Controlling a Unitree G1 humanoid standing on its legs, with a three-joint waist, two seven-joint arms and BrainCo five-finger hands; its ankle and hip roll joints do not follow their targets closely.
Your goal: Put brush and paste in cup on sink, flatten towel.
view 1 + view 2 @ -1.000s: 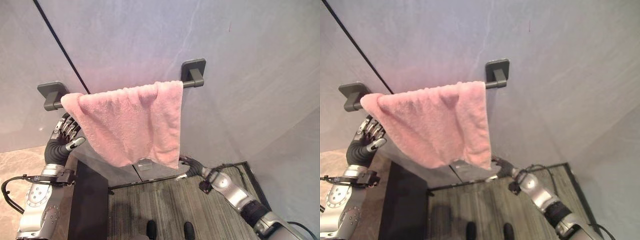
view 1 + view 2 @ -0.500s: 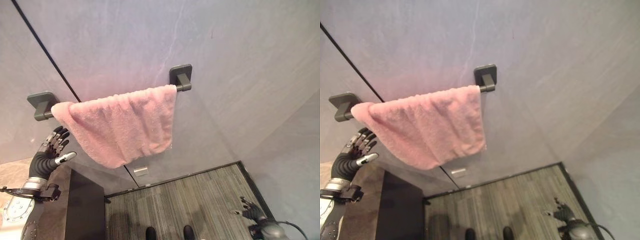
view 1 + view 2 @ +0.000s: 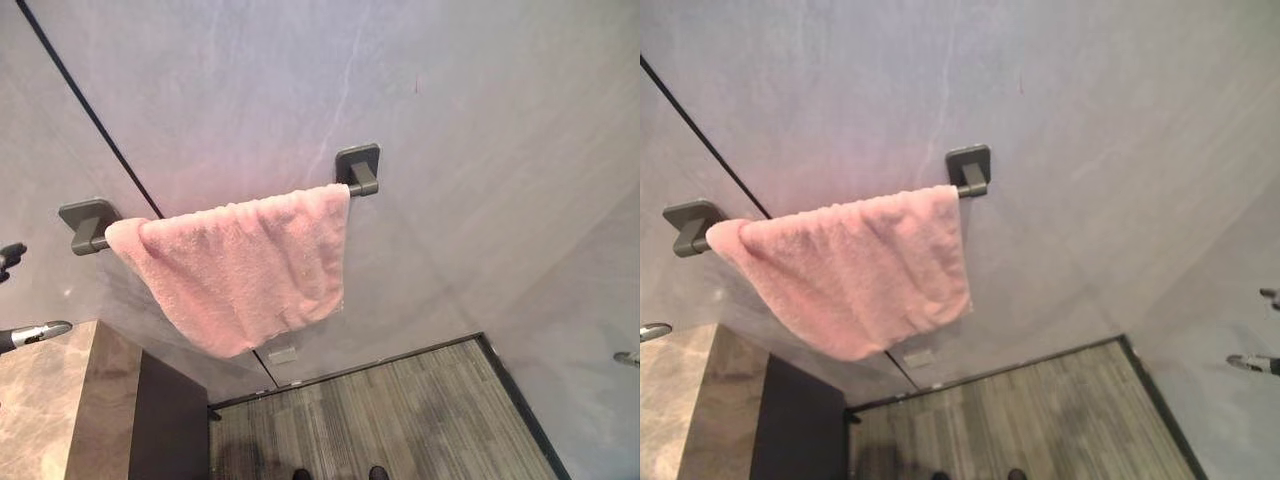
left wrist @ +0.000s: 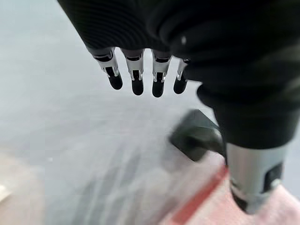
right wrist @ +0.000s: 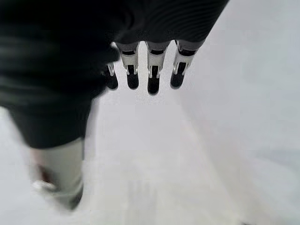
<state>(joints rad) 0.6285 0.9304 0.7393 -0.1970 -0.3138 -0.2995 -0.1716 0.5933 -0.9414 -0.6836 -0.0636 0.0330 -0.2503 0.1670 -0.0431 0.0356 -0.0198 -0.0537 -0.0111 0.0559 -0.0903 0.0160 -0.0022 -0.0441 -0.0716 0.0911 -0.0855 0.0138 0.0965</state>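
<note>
On the wall rail [image 3: 358,186], pink towel [image 3: 245,265] hangs bunched, lower edge slanted. Both my hands, left [image 4: 136,70] and right [image 5: 147,70], are empty, fingers straight. Advised: pinch both lower corners, draw apart evenly.

Head stereo pair faces wall, both share towel [image 3: 245,265] on rail; wrist cams close along fingers.

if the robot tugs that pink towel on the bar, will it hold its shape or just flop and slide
Probably floppy: the pink towel sags in soft folds with an uneven lower edge. It would likely slide along the bar rather than resist, since it is merely draped over. It looks light and unbreakable; bunching seems the main risk.
</note>
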